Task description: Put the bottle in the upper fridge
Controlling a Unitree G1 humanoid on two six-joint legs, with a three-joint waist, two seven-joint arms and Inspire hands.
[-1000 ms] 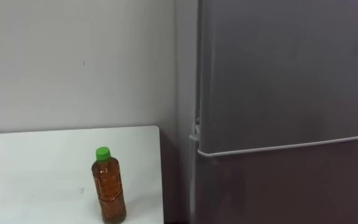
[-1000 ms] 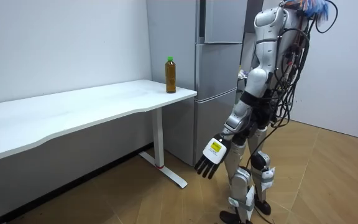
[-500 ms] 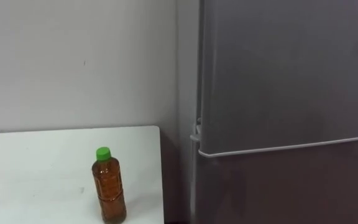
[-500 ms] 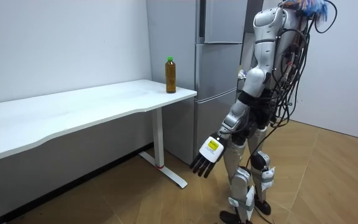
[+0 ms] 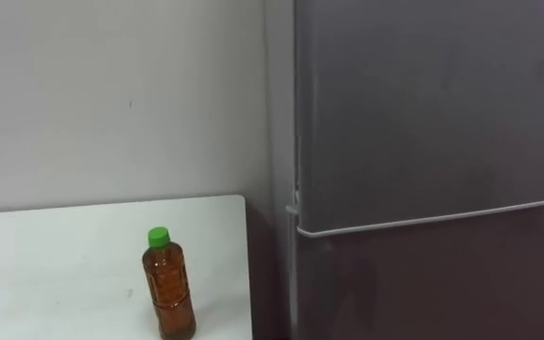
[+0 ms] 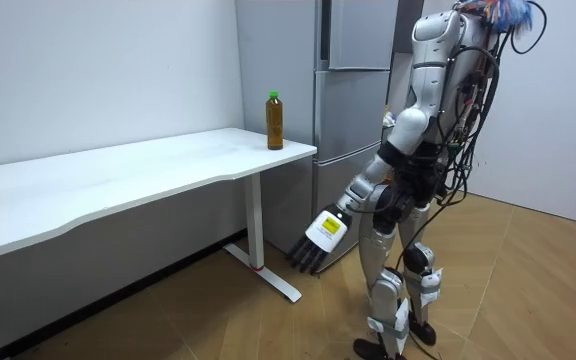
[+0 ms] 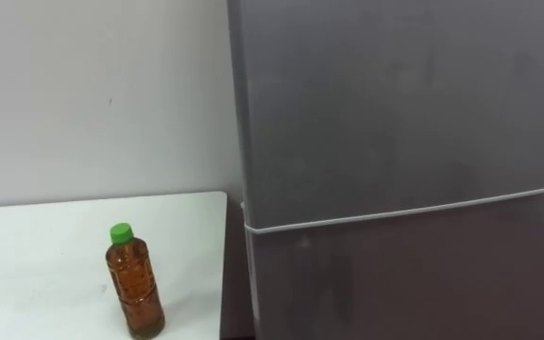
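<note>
fingers (image 6: 305, 262) straight and empty, the left hand (image 6: 323, 228) swings forward toward the worktop (image 6: 118, 180); the bottle (image 5: 168, 293) stands untouched near the closed fridge (image 5: 423, 113), reach just beginning.

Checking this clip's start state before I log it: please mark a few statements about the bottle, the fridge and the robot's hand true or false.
1. The bottle stands upright on the white table. True.
2. Its cap is red. False: the cap is green.
3. The upper door of the fridge is open. False: both doors are shut.
4. The left hand holds the bottle. False: it hangs low in front of the fridge, fingers straight, empty.
5. The bottle stands near the table end beside the fridge. True.
</note>
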